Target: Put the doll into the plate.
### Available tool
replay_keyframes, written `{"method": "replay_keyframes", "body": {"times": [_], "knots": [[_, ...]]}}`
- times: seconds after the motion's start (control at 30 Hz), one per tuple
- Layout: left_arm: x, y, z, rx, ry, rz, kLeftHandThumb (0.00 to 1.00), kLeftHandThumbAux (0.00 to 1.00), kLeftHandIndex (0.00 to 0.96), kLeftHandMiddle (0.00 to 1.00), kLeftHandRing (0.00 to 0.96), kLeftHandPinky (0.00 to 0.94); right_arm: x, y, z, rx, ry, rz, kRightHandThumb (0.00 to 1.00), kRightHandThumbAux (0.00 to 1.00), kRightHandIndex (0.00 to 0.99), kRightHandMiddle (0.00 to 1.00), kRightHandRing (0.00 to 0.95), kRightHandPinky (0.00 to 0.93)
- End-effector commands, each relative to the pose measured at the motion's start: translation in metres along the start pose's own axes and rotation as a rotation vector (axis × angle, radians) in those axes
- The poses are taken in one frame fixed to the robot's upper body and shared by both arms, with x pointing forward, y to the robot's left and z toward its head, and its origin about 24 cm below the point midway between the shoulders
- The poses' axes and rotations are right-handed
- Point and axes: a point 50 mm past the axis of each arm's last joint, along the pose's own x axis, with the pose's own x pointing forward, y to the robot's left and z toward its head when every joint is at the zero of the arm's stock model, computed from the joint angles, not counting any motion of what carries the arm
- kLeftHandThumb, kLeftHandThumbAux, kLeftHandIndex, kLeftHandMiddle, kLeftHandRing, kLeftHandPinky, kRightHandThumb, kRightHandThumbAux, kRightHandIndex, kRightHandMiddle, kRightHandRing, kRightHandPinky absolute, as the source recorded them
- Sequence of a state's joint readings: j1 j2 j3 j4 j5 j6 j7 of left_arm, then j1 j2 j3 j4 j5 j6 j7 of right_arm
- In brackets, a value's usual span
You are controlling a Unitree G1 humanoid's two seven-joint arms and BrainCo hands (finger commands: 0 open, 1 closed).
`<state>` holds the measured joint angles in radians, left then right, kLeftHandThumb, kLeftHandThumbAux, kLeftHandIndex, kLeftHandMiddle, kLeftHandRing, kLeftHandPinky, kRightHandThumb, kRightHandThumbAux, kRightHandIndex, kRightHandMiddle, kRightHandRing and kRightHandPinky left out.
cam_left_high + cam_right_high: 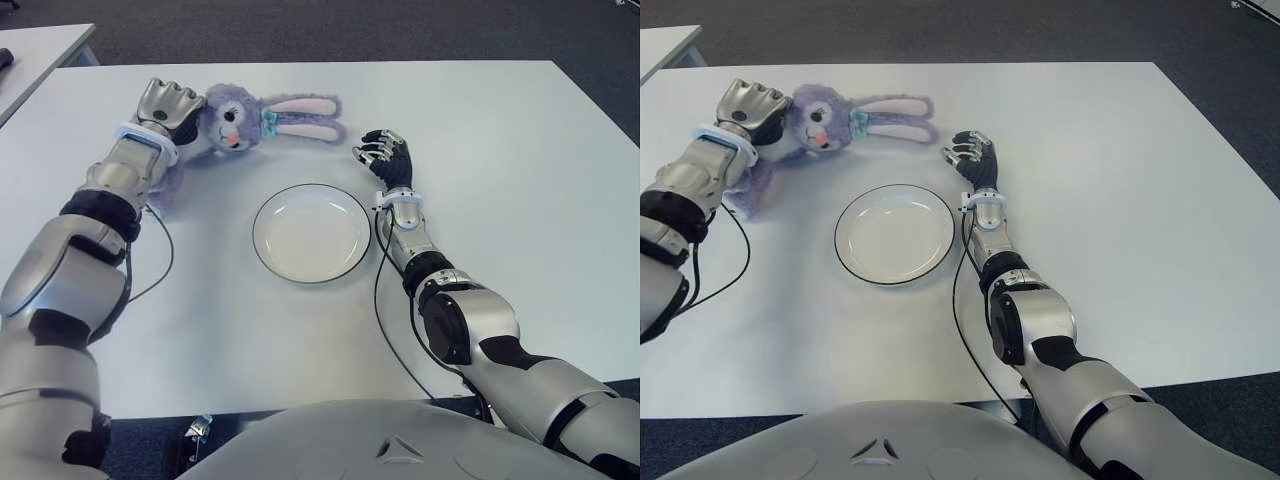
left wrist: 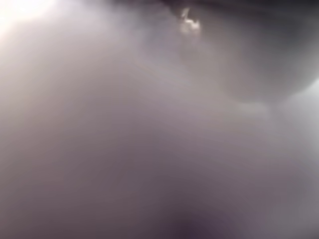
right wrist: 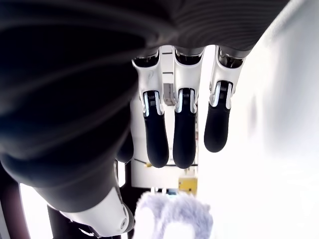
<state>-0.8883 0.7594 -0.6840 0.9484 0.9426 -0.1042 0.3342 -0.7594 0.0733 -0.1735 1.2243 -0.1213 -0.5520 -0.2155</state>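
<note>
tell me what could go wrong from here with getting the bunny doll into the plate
The left robot hand sits over the doll at its body end, so the long ears may dangle and drape over the plate rim. The left wrist view is blocked, so the grip can't be confirmed and the doll might slip. The right robot hand, open near the ear tips, could snag them.

Office or lab: white tables (image 1: 500,200), grey carpet (image 1: 350,30)
</note>
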Motion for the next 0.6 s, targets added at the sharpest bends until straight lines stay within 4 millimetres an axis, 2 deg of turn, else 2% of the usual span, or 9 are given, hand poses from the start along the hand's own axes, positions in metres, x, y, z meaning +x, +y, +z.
{"method": "replay_keyframes", "body": {"times": [0.03, 0.2, 0.5, 0.6], "knots": [[-0.009, 0.001, -0.002, 0.009, -0.022, -0.01, 0.849, 0.668, 0.398, 0.547, 0.807, 0.825, -0.078, 0.003, -0.1, 0.013, 0.472, -0.008, 0.272, 0.912, 0.361, 0.376, 0.371, 0.346], [-0.01, 0.021, 0.001, 0.025, -0.037, 0.027, 0.846, 0.669, 0.4, 0.549, 0.797, 0.809, -0.078, 0.004, -0.099, 0.017, 0.474, -0.017, 0.299, 0.92, 0.36, 0.377, 0.372, 0.338], [-0.016, 0.035, -0.002, 0.079, -0.051, 0.076, 0.845, 0.669, 0.4, 0.548, 0.798, 0.816, -0.077, 0.004, -0.099, 0.016, 0.474, -0.015, 0.279, 0.918, 0.356, 0.377, 0.372, 0.337], [-0.02, 0.04, -0.003, 0.091, -0.049, 0.103, 0.844, 0.669, 0.4, 0.55, 0.799, 0.819, -0.077, 0.005, -0.099, 0.013, 0.473, -0.014, 0.28, 0.919, 0.354, 0.374, 0.375, 0.366]]}}
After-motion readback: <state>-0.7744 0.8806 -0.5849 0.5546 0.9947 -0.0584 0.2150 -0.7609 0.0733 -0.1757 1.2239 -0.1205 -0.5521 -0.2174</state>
